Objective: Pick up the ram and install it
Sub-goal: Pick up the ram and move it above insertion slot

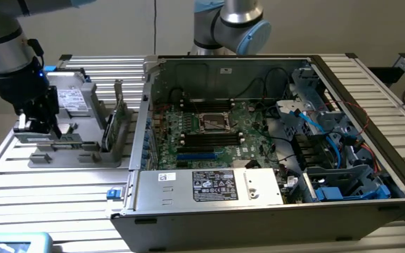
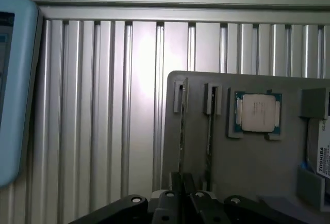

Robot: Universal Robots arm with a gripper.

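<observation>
Dark-green and thin, the circuit-board ram (image 2: 181, 136) is held on edge above the grey plastic tray (image 2: 242, 167), out of the slot nearest the tray's edge. Its long axis runs straight away from the black claw (image 2: 183, 185). The claw looks clenched on it, one finger on each side, with a second thin stick (image 2: 210, 131) just beside.

**One brand name readable: TOSHIBA**

In the wrist view, the word TOSHIBA is showing in black on the white drive label (image 2: 323, 154), which is standing upright in the grey tray (image 2: 196, 95). The black-and-white label (image 1: 214, 185) on the computer's metal power supply box is carrying rows of print and marks, all too small to read. The processor lid (image 2: 257, 112) is showing only faint, unreadable print.
</observation>
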